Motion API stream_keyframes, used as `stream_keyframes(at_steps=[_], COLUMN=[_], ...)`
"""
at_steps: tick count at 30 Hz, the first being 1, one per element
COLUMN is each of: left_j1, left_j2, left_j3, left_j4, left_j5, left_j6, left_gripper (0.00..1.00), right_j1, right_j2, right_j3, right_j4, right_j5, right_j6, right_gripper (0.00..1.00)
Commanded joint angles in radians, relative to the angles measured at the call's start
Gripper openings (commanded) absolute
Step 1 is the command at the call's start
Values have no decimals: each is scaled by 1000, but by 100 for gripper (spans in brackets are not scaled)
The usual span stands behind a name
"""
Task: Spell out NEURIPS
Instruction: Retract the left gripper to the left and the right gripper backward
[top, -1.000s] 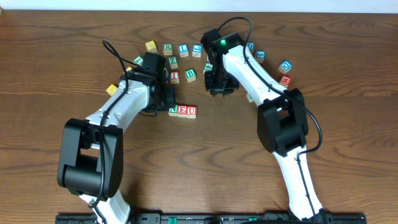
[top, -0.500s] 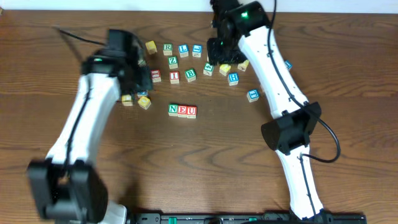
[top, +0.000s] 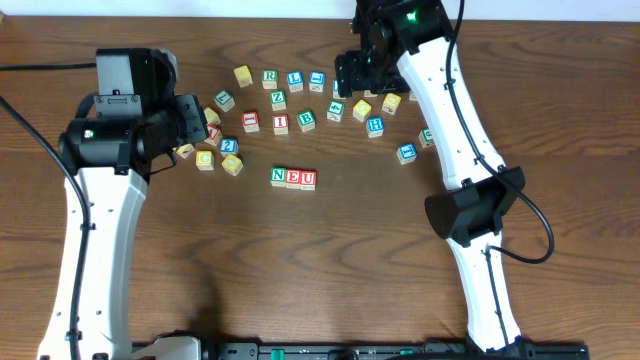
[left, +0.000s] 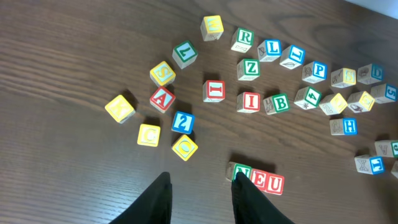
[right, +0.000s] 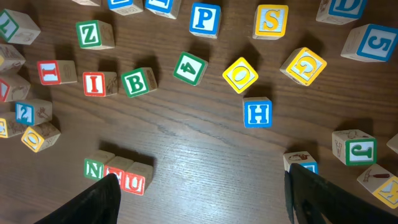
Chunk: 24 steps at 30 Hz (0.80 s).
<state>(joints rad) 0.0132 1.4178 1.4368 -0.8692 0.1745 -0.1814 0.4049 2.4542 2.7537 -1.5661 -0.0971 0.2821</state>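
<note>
Dark wooden tabletop (top: 350, 260) carries the N-E-U row (top: 294, 178) at its middle and the R cube (top: 270, 77) loose in the scatter beyond, a light, hard, smooth-faced block probably best pinched across opposite side faces, while left jaws and right jaws stand apart, empty.

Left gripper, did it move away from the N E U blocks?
Yes. A second ago the left gripper sat right against the N E U row; now it is off to the row's left and farther back. The row stayed put.
</note>
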Motion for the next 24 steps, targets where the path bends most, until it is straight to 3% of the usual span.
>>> stream_keyframes(at_steps=[1,5,24], left_j1=[4,4,4], left_j2=[2,3,14], left_j3=[11,6,6], left_j4=[-6,-8,-3], left_j5=[-10,-10,-10], left_j6=[9,9,9], left_gripper=[33,38,39], right_j1=[2,3,22], right_j2=[-9,-8,-8], right_j3=[19,19,18], right_j4=[-1,-2,38], right_j5=[1,1,1], right_j6=[-21,-29,-29], right_gripper=[81,81,79])
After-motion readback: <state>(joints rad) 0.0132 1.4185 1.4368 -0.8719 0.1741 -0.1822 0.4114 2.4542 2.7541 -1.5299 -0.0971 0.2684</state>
